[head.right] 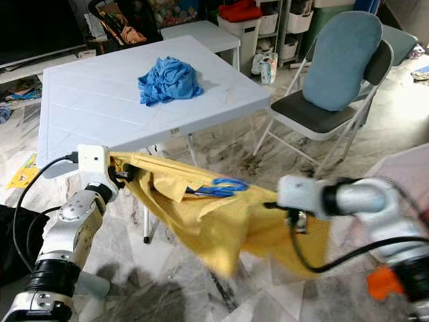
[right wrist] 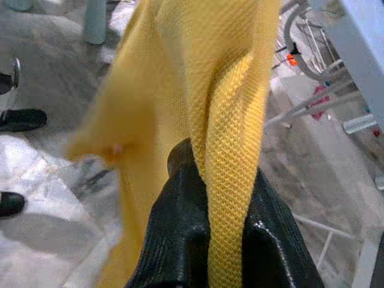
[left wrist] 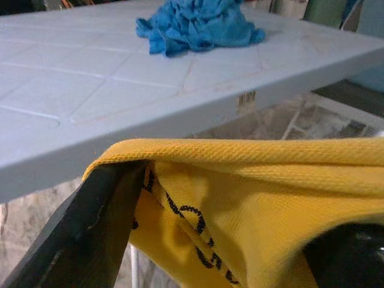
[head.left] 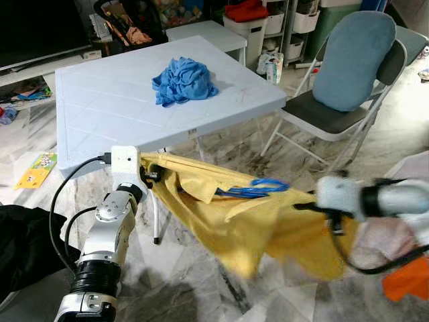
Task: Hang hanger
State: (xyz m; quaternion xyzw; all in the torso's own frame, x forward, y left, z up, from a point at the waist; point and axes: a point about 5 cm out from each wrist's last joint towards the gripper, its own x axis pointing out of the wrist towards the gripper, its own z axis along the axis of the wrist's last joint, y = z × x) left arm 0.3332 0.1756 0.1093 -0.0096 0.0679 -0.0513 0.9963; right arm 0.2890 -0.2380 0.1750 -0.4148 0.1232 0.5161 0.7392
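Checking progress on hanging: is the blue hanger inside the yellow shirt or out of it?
Inside: the blue plastic hanger shows through the neck opening of the yellow knit shirt, stretched between left claw and right claw.

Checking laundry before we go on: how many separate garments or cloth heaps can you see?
At least 4: a yellow shirt stretched between the left gripper and right gripper, with a blue hanger inside, a crumpled blue cloth on the white table, a black cloth heap at the lower left and a pinkish-white one at the lower right. Others may be hidden.

The yellow garment covers most of the blue hanger, hides the left end effector's fingertips beside it, and its hanging edge is blurred.
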